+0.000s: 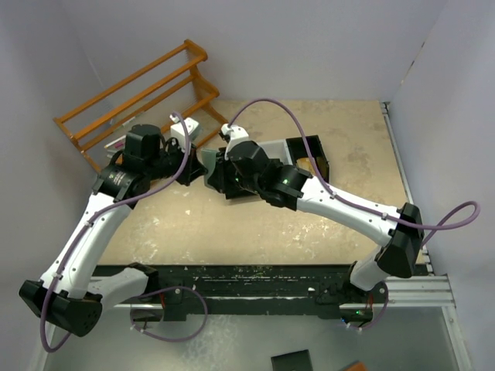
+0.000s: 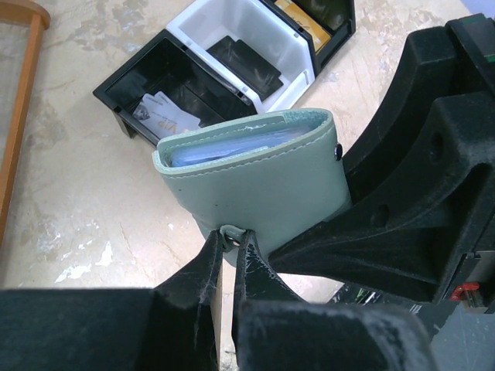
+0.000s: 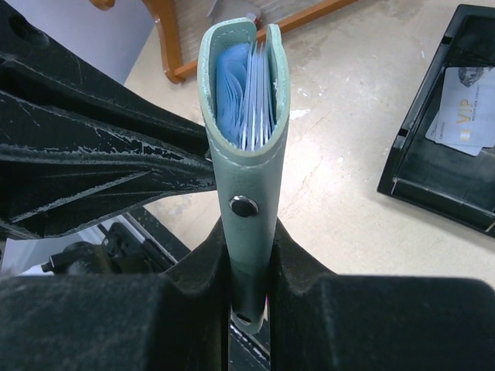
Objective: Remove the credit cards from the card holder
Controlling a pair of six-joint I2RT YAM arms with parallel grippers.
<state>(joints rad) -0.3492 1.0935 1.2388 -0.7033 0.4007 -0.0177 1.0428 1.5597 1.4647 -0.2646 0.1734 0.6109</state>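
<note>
Beige tabletop (image 2: 77, 193) under card holder (image 2: 259, 182), right gripper (image 3: 247, 255) clamped on its body, left gripper (image 2: 232, 241) pinching its snap tab (image 2: 231, 229), bin tray (image 2: 128, 77) just beyond.

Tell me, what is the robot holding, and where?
The green card holder, with both arms: left jaws pinch its small tab, right jaws clamp the edge with the snap.
</note>
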